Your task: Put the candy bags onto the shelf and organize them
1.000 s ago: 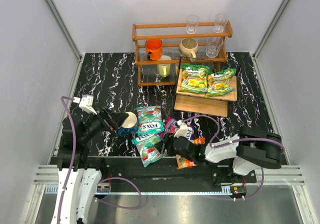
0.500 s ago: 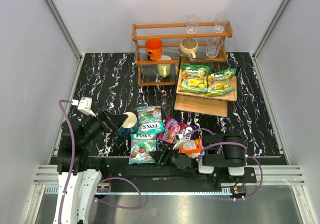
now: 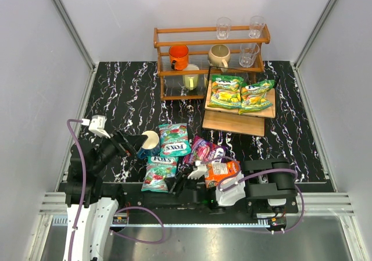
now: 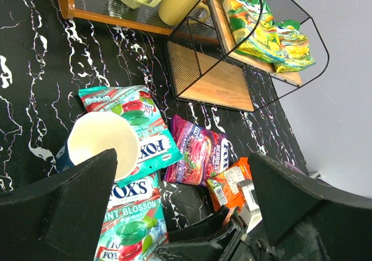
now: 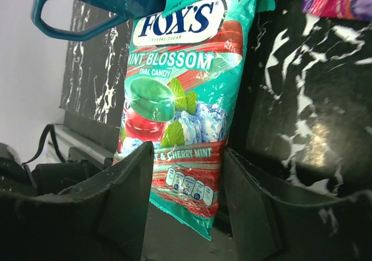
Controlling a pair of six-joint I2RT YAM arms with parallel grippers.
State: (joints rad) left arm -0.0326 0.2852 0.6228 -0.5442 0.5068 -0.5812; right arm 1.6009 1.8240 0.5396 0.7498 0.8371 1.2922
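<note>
Two green-yellow candy bags (image 3: 226, 91) (image 3: 256, 95) lie on the upper tier of the pale wood shelf (image 3: 232, 123). One teal FOX'S bag (image 3: 174, 140) lies beside the blue-and-cream mug (image 3: 148, 143). The other teal bag (image 3: 158, 174) lies at the near edge. The purple bag (image 3: 204, 150) and orange bag (image 3: 221, 171) lie in the middle. My right gripper (image 3: 177, 182) is low and open. In the right wrist view (image 5: 189, 156) its fingers stand either side of the near teal bag's (image 5: 174, 92) bottom end. My left gripper (image 3: 131, 140) is wide open next to the mug (image 4: 102, 142).
The orange-brown railed rack (image 3: 209, 40) with cups and glasses stands behind the shelf. Black wire sides (image 4: 192, 46) frame the shelf. My right arm (image 3: 261, 177) lies along the near table edge. Grey walls close the left, right and back.
My right arm has swung and reached left along the near edge. The near teal bag has slid left and turned. The orange bag has shifted to beside the right arm.
</note>
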